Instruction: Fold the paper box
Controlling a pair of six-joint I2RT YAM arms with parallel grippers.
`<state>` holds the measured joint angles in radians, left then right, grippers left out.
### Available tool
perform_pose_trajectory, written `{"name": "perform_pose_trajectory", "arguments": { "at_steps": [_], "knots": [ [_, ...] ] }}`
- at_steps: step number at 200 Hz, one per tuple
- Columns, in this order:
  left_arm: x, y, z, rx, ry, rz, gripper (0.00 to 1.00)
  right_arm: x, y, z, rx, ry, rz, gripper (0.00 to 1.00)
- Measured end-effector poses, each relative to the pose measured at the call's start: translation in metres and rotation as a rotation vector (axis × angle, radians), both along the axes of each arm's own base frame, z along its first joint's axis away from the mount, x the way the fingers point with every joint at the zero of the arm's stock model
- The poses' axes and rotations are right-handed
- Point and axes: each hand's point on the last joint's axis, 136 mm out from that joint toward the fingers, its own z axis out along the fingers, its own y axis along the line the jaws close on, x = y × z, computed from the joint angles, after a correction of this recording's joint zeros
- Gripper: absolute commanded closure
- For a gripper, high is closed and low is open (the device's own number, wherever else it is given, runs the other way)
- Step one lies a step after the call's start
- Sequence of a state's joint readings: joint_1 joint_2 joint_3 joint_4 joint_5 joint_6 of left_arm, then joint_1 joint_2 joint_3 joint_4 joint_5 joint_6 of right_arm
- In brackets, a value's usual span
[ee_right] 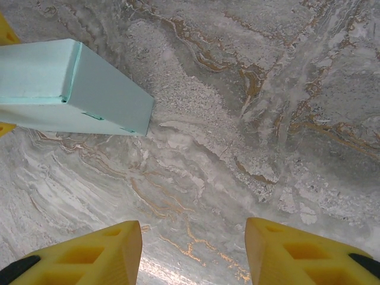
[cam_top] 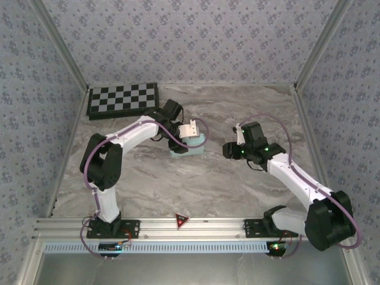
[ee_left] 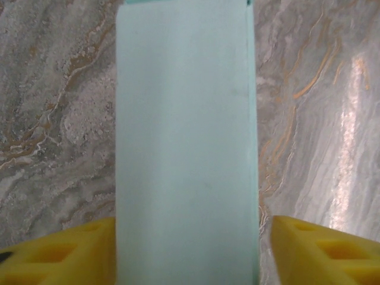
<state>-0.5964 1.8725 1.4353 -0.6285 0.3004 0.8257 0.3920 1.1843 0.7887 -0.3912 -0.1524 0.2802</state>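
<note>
The paper box (cam_top: 189, 145) is a pale cyan closed rectangular box lying on the marble table left of centre. In the left wrist view the paper box (ee_left: 187, 142) runs lengthwise between my yellow fingers. My left gripper (ee_left: 193, 237) straddles it: the left finger touches its side, and a thin strip of table shows before the right finger (ee_left: 320, 249). From above, my left gripper (cam_top: 191, 133) hangs over the box. My right gripper (cam_top: 228, 149) stands open to the box's right with only table between its fingers. In the right wrist view the paper box (ee_right: 71, 89) lies upper left, apart from my right gripper (ee_right: 193, 249).
A black-and-white checkerboard (cam_top: 123, 100) lies at the back left corner. A small red triangular marker (cam_top: 181, 221) sits on the rail at the near edge between the arm bases. Patterned walls close the table on three sides.
</note>
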Motion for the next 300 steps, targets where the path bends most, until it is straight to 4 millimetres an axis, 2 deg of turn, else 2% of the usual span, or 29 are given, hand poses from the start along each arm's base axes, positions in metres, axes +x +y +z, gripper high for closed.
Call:
{"name": "perform_pose_trajectory", "arguments": {
  "at_steps": [14,26,63,105,187,254,300],
  "knots": [
    [0.000,0.000,-0.002,0.013,-0.008,-0.003,0.50,0.000,-0.001,0.000,0.000,0.001,-0.004,0.49],
    [0.000,-0.001,-0.002,0.020,-0.016,-0.008,0.51,0.001,-0.002,0.000,0.000,0.001,-0.006,0.49],
    [0.004,-0.010,0.001,0.024,-0.095,-0.016,0.51,0.001,-0.002,0.000,0.000,0.001,-0.008,0.49],
    [-0.002,-0.016,0.002,0.046,-0.254,-0.015,0.50,0.000,-0.005,-0.005,-0.003,0.009,-0.016,0.49],
    [-0.009,-0.020,-0.011,0.073,-0.511,0.043,0.50,-0.002,-0.008,-0.013,-0.004,0.020,-0.023,0.49],
    [-0.004,-0.025,-0.015,0.074,-0.630,0.082,0.46,-0.002,-0.011,-0.017,0.000,0.029,-0.042,0.49],
    [-0.001,-0.031,-0.028,0.088,-0.650,0.082,0.40,-0.001,-0.013,-0.018,0.002,0.029,-0.051,0.49]
  ]
}}
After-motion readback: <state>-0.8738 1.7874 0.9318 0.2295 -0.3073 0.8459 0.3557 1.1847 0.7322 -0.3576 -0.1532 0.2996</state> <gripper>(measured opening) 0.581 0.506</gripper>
